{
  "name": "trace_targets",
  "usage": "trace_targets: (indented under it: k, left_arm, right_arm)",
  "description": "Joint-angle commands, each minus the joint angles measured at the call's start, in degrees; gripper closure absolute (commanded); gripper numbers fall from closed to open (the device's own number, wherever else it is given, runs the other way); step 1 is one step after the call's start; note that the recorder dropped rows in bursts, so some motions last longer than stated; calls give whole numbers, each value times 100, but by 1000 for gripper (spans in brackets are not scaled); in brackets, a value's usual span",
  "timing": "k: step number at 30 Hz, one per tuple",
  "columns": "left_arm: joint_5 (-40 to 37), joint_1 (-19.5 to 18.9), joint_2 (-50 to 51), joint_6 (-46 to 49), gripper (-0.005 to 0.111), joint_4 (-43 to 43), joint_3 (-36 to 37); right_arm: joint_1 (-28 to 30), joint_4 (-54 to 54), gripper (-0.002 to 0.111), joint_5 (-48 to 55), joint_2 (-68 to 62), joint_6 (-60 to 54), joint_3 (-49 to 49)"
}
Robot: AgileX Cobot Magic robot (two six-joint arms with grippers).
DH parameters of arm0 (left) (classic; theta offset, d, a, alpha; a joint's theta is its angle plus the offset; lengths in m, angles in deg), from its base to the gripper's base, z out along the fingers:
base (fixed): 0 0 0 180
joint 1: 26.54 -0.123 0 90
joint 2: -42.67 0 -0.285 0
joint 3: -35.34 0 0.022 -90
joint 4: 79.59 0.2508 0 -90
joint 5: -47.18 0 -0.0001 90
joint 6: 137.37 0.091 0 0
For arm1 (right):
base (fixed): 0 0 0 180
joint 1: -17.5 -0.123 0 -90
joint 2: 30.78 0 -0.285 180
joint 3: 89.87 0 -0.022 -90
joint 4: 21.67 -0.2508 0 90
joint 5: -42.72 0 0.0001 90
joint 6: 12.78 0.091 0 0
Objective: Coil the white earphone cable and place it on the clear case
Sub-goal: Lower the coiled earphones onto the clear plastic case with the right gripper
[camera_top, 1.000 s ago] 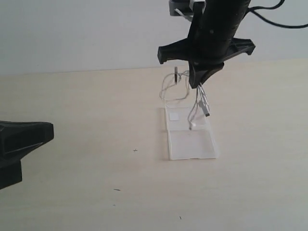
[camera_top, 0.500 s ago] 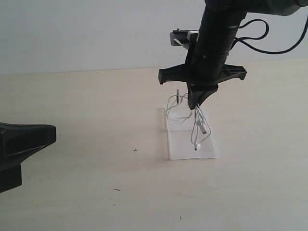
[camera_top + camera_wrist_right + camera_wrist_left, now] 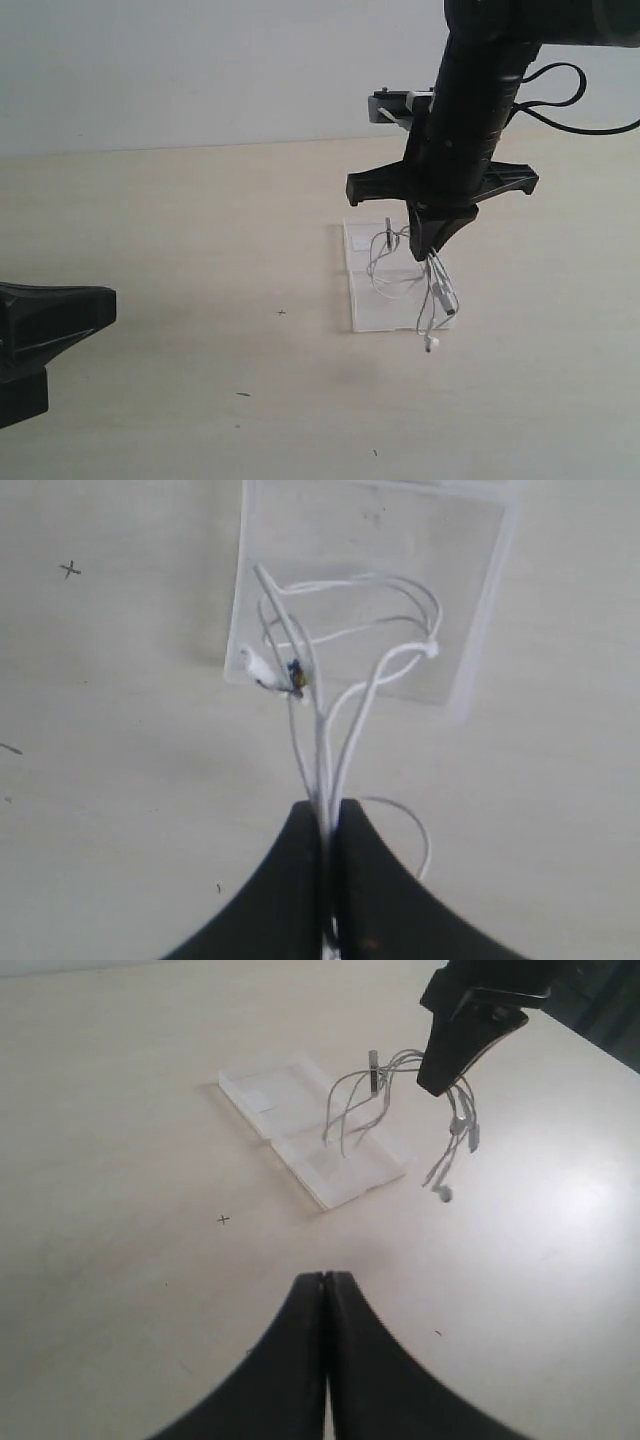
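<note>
pale wooden table (image 3: 150, 230) bears the clear case (image 3: 390, 313), lying flat, and tiny dark specks (image 3: 281, 312).

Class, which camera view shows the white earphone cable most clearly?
The right wrist view: the white earphone cable is close and large, its loops distinct against the clear case. The exterior view shows it small and dangling; the left wrist view shows it far off.
</note>
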Motion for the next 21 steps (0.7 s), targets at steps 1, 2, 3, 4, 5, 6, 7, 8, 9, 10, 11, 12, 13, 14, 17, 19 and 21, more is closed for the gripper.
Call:
trace_targets:
  k: [1, 2, 3, 4, 5, 6, 7, 8, 9, 10, 11, 12, 13, 14, 17, 19, 21]
  left_arm:
    - [55, 3, 7, -59, 107, -3, 18]
    - [55, 3, 7, -59, 107, -3, 18]
    - [55, 3, 7, -59, 107, -3, 18]
    - [55, 3, 7, -59, 107, -3, 18]
    - [55, 3, 7, -59, 107, -3, 18]
    - [55, 3, 7, -59, 107, -3, 18]
    - [55, 3, 7, -59, 107, -3, 18]
    - [55, 3, 7, -59, 107, -3, 18]
    - [55, 3, 7, -59, 107, -3, 18]
    - [55, 3, 7, -59, 107, -3, 18]
    - [55, 3, 7, -59, 107, -3, 18]
    - [55, 3, 7, -59, 107, -3, 18]
    - [55, 3, 7, -59, 107, -3, 18]
    - [71, 3, 7, -59, 107, -3, 18]
    - [108, 3, 7, -48, 107, -3, 18]
    - [126, 3, 7, -48, 107, -3, 18]
    - [136, 3, 7, -48, 107, -3, 18]
  right_arm:
    - [168, 175, 108, -19, -424, -99, -231]
    - [222, 160, 108, -19, -546, -127, -344]
    - [315, 68, 108, -19, -730, -152, -541]
    - [385, -52, 108, -19, -874, -209, -718]
    - [416, -115, 108, -19, -966, -256, -842]
    - [426, -76, 108, -19, -1075, -309, -1028]
    - [426, -37, 108, -19, -1131, -317, -1145]
    - [426, -48, 108, -19, -1224, -317, -1322]
    - [426, -74, 108, -19, -1292, -317, -1487]
    - [426, -113, 108, -19, -1396, -317, -1638]
    - [426, -112, 108, -19, -1473, -317, -1749]
    - [426, -112, 108, -19, -1595, -317, -1873]
    - [426, -112, 108, -19, -1643, -317, -1900]
    - [426, -112, 108, -19, -1691, -317, -1913]
    - [426, 35, 108, -19, -1848, -317, -1913]
    - [426, 65, 108, -19, -1950, -317, -1913]
    - [426, 6, 108, -19, -2046, -317, -1913]
